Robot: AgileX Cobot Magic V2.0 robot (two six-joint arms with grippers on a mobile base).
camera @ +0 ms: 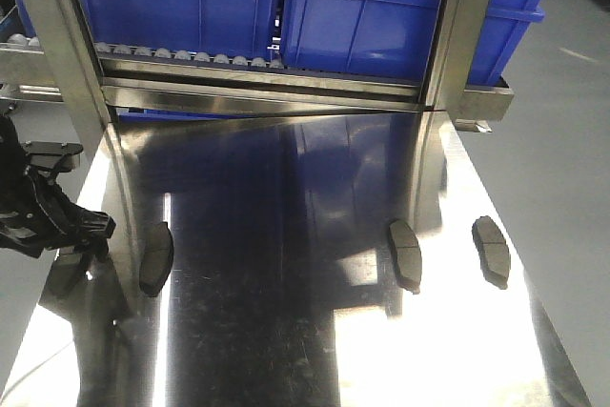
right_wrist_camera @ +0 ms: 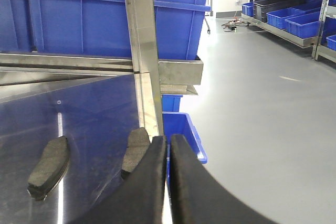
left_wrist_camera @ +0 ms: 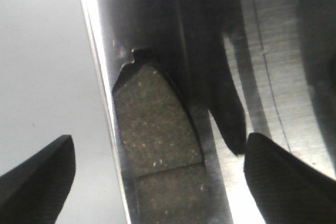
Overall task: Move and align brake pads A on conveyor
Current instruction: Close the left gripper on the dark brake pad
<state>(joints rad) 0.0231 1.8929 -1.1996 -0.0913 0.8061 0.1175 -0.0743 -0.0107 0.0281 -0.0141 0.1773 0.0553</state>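
Steel desk (camera: 286,350) carries the brake pads A (camera: 404,253), three across the frame's middle and one at lower left between the parted fingers of the left hand (left_wrist_camera: 157,148), while the right hand (right_wrist_camera: 167,142) sits pressed together and empty, so moving looks barely begun, a roller conveyor in view under the blue bins.

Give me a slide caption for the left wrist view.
Open left gripper straddling a brake pad at the shiny steel tabletop's edge.
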